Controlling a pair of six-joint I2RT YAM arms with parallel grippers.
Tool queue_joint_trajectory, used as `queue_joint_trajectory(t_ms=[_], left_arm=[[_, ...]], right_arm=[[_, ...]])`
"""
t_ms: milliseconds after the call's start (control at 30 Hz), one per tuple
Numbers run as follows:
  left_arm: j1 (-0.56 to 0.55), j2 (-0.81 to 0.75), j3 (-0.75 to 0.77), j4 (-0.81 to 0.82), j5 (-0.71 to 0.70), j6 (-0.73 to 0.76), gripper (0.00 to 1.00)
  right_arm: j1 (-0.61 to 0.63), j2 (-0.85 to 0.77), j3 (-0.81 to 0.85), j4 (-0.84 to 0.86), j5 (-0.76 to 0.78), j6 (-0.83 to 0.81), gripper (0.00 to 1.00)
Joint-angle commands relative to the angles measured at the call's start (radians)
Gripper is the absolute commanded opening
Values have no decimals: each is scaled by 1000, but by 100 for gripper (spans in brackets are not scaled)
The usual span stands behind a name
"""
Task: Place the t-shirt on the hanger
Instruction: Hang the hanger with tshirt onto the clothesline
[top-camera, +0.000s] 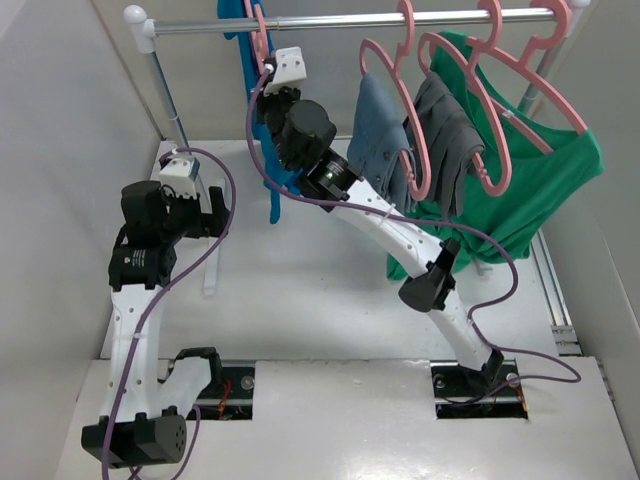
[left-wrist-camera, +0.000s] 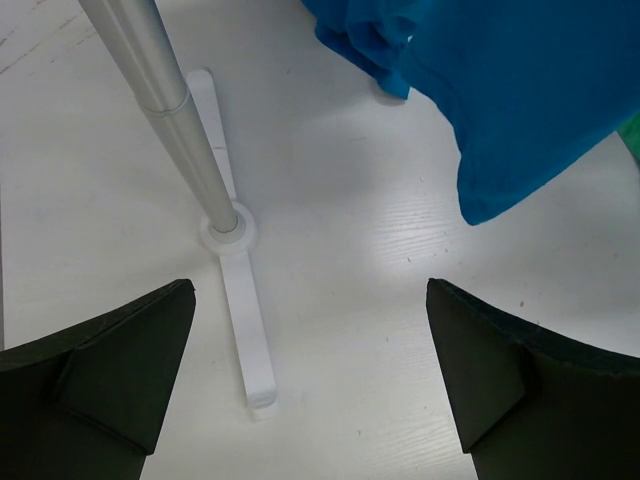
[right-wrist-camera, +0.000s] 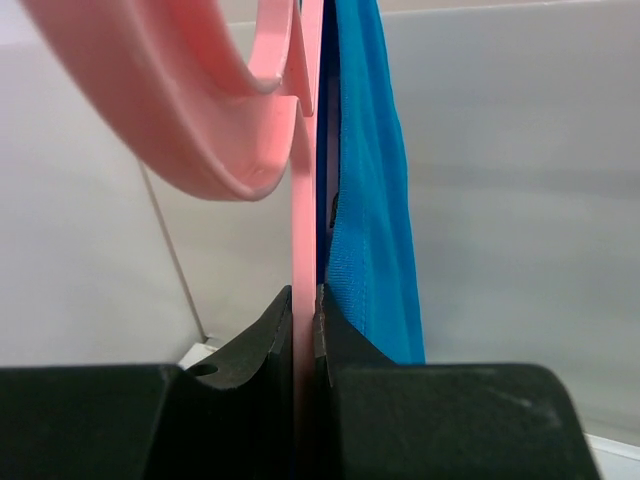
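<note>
The right gripper (right-wrist-camera: 305, 305) is pinched nearly shut on the thin pink bar of the hanger (right-wrist-camera: 304, 200), one pad against each face. From the jaws the bar runs straight up to 12 o'clock, and the hook curls away toward 10 o'clock. The t-shirt (right-wrist-camera: 370, 200) lies just beside the bar at 1 o'clock, falling in a blue fold past the fingers.

In the top view the hanger sits edge-on at the rail (top-camera: 350, 22), with blue cloth trailing down below the right wrist toward 6 o'clock. The grey and green garments hang on their own hangers out at 3 o'clock.

The left gripper (left-wrist-camera: 308, 295) is at 7 o'clock from the right one. Its jaws are spread wide over the table (left-wrist-camera: 350, 250) and hold nothing.

The shirt looks to be on the hanger already, so the task seems nearly complete. Releasing and backing off are probably all that remain. I cannot tell whether both shoulders are seated or the hook is fully over the rail.
</note>
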Motion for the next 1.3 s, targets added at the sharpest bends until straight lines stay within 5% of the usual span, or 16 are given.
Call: queue_joint_trajectory(t_ms=[0,733,900,1067,1267], left_arm=[[-4,-18,-14,24,11,-5,100],[-4,-18,-23,24,20,-5,100],[-4,-18,-23,24,20,-5,100],[-4,-18,-32,24,20,5,100],[-4,-27,-42,24,20,5,100]], right_arm=[[12,-46,-24,24,-53,42,0],[87,8,27,24,-61,33,0],[87,-40,-59,67,-85,-5,52],[87,-133,-186,87,-200,-53,71],[87,-296,-396,87,-268,-53,73]])
